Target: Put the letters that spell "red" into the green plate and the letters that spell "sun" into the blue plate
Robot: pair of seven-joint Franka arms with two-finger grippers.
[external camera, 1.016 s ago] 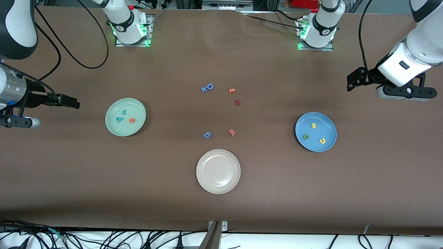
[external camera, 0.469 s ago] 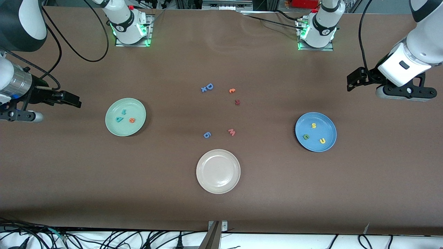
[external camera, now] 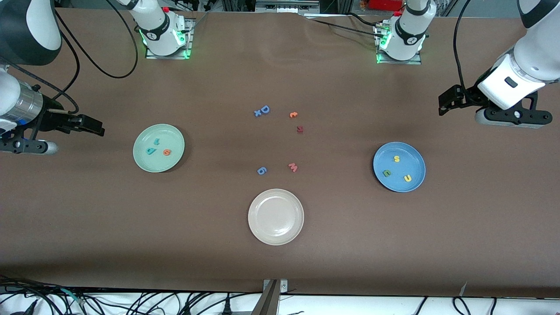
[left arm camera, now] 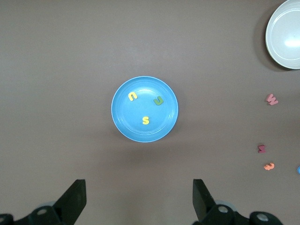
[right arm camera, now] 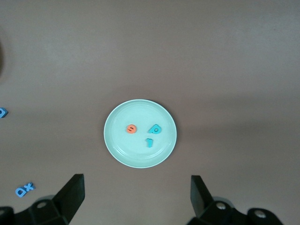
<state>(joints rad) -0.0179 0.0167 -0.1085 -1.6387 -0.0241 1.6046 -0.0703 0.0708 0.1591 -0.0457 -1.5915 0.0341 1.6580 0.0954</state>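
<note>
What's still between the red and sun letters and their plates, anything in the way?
Nothing visible. The teal "r", teal "d" and orange "e" already lie in the green plate; the yellow "s", yellow "u" and green "n" lie in the blue plate.

We see even, soft overhead light, faint shadows beside the cream-white plate [external camera: 275, 216], green glow at the arm bases, sharp focus.

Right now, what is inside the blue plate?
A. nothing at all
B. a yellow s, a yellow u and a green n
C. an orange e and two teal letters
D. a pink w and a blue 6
B: the blue plate holds the yellow s, the yellow u and the green n.
</note>
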